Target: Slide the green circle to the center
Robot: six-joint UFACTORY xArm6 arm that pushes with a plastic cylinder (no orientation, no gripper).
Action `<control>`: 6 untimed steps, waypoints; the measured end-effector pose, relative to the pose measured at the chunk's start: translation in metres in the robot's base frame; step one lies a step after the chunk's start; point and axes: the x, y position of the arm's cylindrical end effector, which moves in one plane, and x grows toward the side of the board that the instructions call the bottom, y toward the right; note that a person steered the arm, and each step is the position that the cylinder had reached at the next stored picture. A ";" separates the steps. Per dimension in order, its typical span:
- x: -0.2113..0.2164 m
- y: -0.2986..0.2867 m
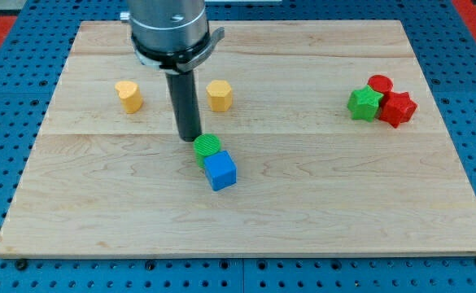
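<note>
The green circle [207,146] lies near the middle of the wooden board [303,203], a little left of centre. A blue cube [220,171] touches it on its lower right side. My tip [189,137] stands just to the upper left of the green circle, touching or almost touching its edge. The dark rod comes down from the arm's grey housing [169,28] at the view's top.
Two yellow blocks sit on the upper left part of the board, one [128,95] left of the rod and one [220,94] right of it. At the right, a green star [364,103], a red circle [379,84] and a red star [398,108] cluster together.
</note>
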 end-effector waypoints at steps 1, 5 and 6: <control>-0.001 0.000; -0.029 0.144; -0.017 0.103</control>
